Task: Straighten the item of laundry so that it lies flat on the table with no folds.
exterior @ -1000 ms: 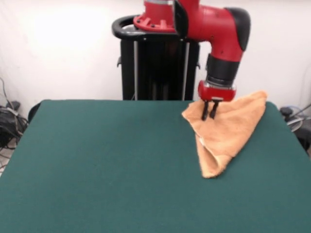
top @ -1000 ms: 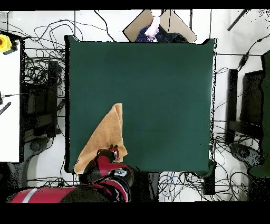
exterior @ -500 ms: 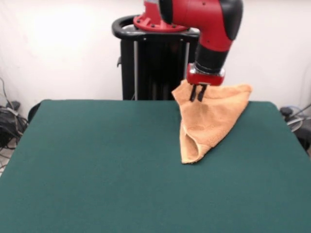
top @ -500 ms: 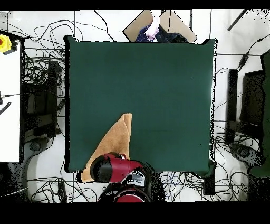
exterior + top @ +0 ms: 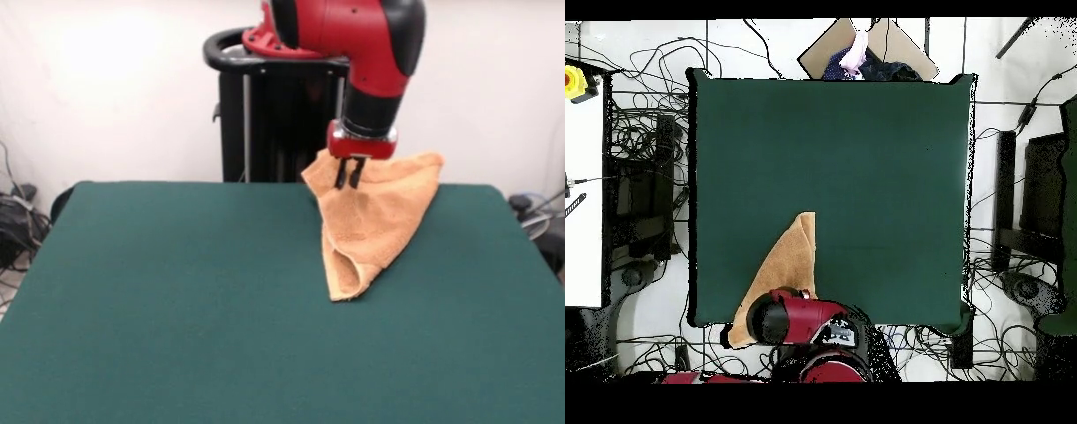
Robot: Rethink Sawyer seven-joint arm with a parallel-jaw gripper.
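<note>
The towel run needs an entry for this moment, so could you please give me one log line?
hand: shut on towel | towel: folded, top corner lifted, lower tip touching table | flat: not yet

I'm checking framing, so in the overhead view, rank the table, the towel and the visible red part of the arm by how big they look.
1. The table, by far the largest.
2 and 3. The towel and the red arm look about alike; the arm sits nearer the camera, so I won't rank them.
</note>
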